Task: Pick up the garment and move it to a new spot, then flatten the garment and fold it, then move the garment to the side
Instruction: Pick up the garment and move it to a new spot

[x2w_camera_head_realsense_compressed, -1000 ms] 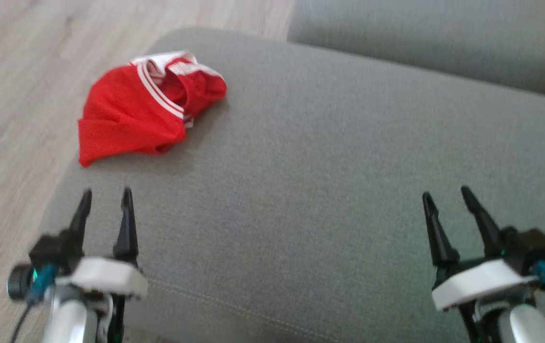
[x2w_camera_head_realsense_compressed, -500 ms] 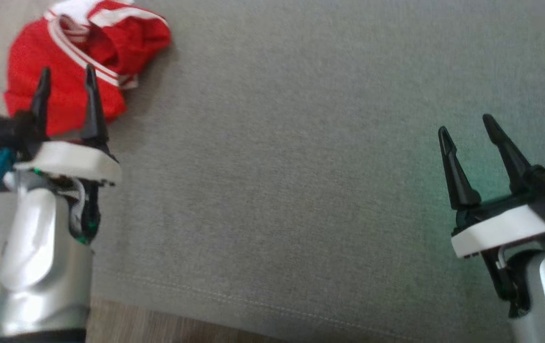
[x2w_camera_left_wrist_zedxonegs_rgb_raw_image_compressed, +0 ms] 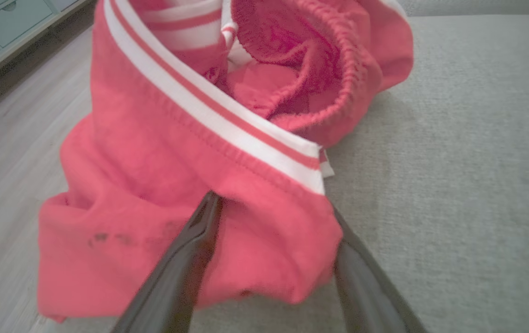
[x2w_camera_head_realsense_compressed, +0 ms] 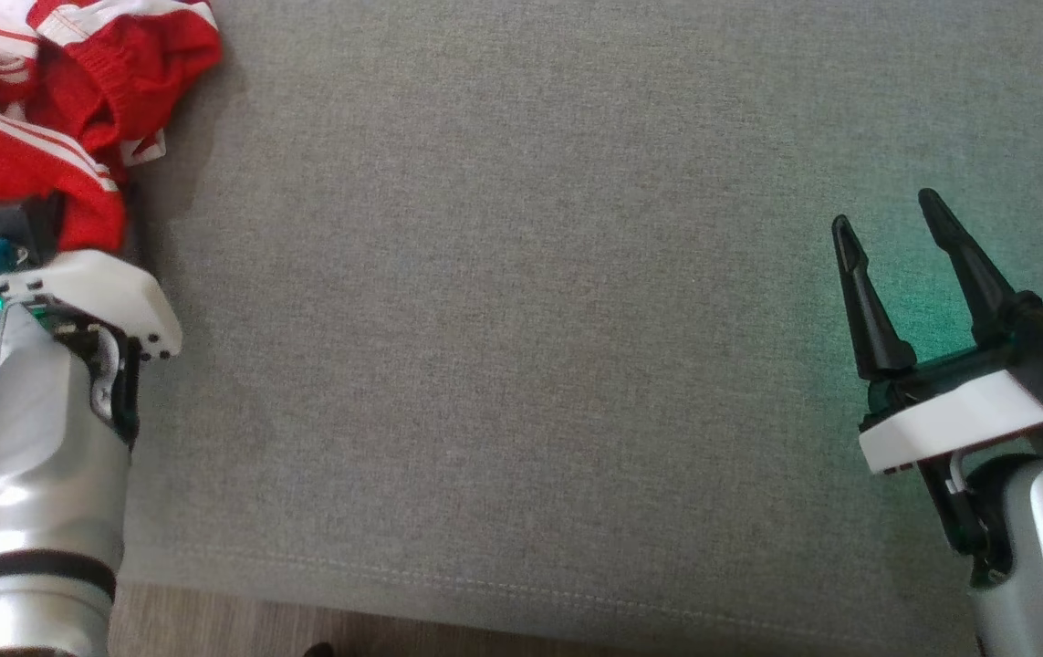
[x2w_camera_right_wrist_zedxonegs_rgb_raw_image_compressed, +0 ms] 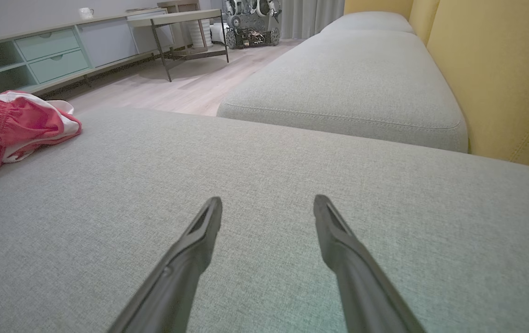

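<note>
On the grey woven cushion (x2w_camera_head_realsense_compressed: 521,274), left gripper (x2w_camera_left_wrist_zedxonegs_rgb_raw_image_compressed: 273,206) jaws straddle the crumpled red garment (x2w_camera_left_wrist_zedxonegs_rgb_raw_image_compressed: 153,152), apart; right gripper (x2w_camera_head_realsense_compressed: 884,212) jaws wide.

A wide grey cushion (x2w_camera_right_wrist_zedxonegs_rgb_raw_image_compressed: 292,185) lies in the foreground, with a second cushion (x2w_camera_right_wrist_zedxonegs_rgb_raw_image_compressed: 352,83) beyond it across a narrow gap and a yellow backrest (x2w_camera_right_wrist_zedxonegs_rgb_raw_image_compressed: 500,78) beside both. Pale wood floor (x2w_camera_right_wrist_zedxonegs_rgb_raw_image_compressed: 190,88) runs to a low cabinet (x2w_camera_right_wrist_zedxonegs_rgb_raw_image_compressed: 46,55) with green drawers, a metal-legged table (x2w_camera_right_wrist_zedxonegs_rgb_raw_image_compressed: 185,21), grey curtains (x2w_camera_right_wrist_zedxonegs_rgb_raw_image_compressed: 310,14) and a grey wall (x2w_camera_right_wrist_zedxonegs_rgb_raw_image_compressed: 23,14).
</note>
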Controlling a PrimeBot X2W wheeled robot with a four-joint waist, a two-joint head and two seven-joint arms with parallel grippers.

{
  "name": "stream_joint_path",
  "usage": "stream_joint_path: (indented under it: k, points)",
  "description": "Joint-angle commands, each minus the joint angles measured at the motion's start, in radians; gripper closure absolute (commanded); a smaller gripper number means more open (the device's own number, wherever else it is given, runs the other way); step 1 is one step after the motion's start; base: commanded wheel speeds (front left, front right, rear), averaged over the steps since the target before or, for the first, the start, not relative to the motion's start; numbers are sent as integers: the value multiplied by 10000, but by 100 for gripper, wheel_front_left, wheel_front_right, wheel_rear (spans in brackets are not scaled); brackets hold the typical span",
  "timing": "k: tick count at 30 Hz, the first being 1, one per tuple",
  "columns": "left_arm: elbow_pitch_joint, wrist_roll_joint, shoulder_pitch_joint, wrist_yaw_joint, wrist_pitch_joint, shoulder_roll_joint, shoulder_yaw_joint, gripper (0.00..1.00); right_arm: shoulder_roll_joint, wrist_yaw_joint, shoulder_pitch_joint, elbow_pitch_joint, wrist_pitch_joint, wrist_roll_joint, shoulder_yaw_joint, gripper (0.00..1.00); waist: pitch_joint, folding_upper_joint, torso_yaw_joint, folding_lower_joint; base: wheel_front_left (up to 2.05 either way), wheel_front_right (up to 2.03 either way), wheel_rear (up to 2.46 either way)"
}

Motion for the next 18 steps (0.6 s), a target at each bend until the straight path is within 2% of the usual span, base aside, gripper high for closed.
stream_joint_path:
  k: [1,2,5,8,13,18]
  points:
    - [-64,88,-382,131,-4,601,200,57,15,-7,-148,-291,-84,95,222,0,-5,0,11,-1,0,0,0]
    - [125,129,-509,229,-14,648,183,100,33,-7,-154,-267,-99,101,206,0,-13,0,20,-1,0,0,0]
    - [322,171,-796,373,-128,725,156,100,83,-7,-152,-172,-153,110,156,0,-124,0,66,-1,0,0,0]
    - [-108,128,-926,489,-218,778,225,100,160,-7,-121,-73,-238,133,106,0,-346,0,119,-1,0,0,0]
    - [-2522,148,-500,612,-235,933,407,100,361,-7,-21,107,-424,168,-14,0,-919,0,160,-1,0,0,0]
    - [-4954,285,535,529,-237,1079,348,100,643,-7,233,345,-654,203,-190,0,-1718,0,76,-1,0,0,0]
